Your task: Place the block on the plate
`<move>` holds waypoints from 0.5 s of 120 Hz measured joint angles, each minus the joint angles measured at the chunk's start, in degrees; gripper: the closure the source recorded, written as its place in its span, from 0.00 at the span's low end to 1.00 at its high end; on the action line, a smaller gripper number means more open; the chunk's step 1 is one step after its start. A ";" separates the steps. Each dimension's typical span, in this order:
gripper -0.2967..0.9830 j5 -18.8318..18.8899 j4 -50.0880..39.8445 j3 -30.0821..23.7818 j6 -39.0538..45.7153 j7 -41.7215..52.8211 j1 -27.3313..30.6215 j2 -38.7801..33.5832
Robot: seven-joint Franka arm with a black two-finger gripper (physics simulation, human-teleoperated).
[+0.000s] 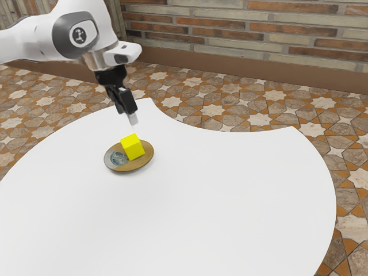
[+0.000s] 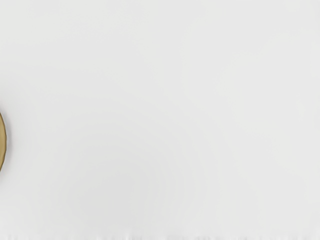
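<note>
Block sits on the plate, off-centre, so the plate bears it, not the hand. Hand is apart, above plate level (open or closed, can't tell), no block in it; clearance probably avoids nudging. Bench under plate supports everything. Task looks done; backing away seems enough.

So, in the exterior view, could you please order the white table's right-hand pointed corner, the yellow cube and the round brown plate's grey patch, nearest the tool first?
1. Yellow cube, just below the tool.
2. Grey patch, beside the cube, on the plate.
3. Pointed corner, far toward the exterior view's right.
</note>
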 joint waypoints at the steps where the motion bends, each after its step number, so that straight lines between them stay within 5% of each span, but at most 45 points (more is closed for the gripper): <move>1: 0.23 0.00 -0.03 -0.16 -0.46 -0.50 -0.07 -0.36; 60: 0.23 0.33 4.64 -2.51 -14.83 -22.96 0.22 -3.83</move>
